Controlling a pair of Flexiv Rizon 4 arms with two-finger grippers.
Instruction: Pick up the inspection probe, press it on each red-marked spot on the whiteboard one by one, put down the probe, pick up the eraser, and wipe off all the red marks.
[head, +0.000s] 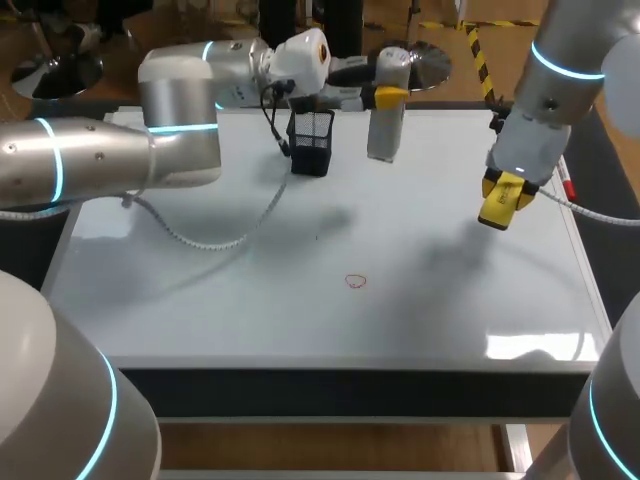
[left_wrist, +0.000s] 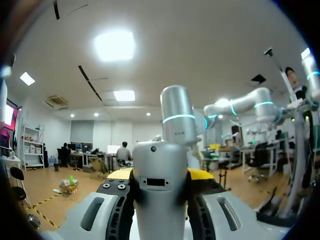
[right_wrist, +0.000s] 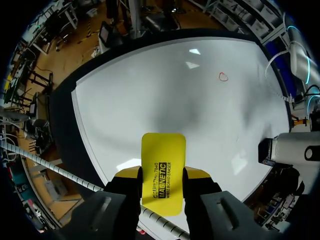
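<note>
The right end effector (right_wrist: 162, 174) squeezes the eraser (right_wrist: 163, 152) over the whiteboard (head: 250, 300), ready to rub off the red mark (head: 356, 282). The left end effector (left_wrist: 160, 176) grips the probe (left_wrist: 160, 212), far back.

On whiteboard (head: 200, 300) centre, mark (head: 355, 281); holder (head: 311, 142) behind it, probe (head: 385, 130) right of holder; eraser (head: 500, 205) far right.

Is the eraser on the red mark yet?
No: the eraser, clamped in the right gripper, is clear of the red mark, which lies to its left and nearer the robot.
</note>
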